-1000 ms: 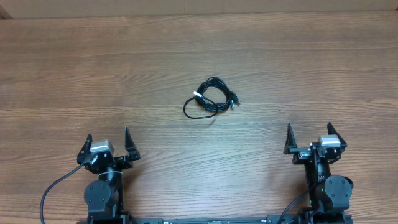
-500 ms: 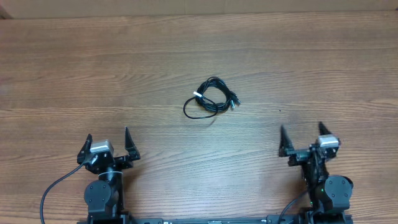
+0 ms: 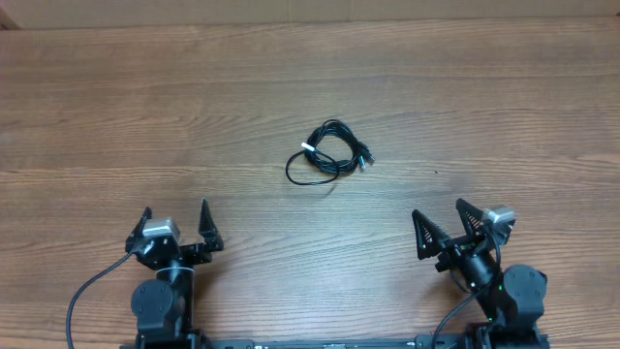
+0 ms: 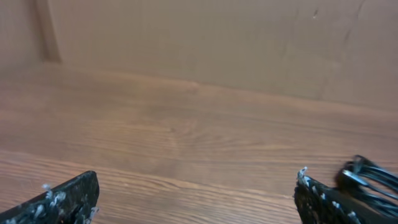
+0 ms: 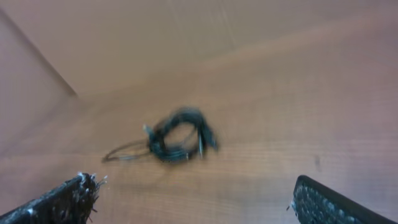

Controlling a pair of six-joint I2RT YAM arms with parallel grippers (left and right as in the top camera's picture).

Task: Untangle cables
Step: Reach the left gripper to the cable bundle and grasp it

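Left pincer and right pincer gape empty, short of the cables; those look light and limp, best pinched at an outer loop.

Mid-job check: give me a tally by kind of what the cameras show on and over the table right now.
Cable bundle: 1, black, strands too tangled to count
Grippers: 2, left gripper and right gripper, both open
Total: 3

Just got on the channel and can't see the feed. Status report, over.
Left gripper open, empty. Right gripper open, empty, angled toward the middle. Cables bundled in loops, clear of both grippers. Nothing in the way.
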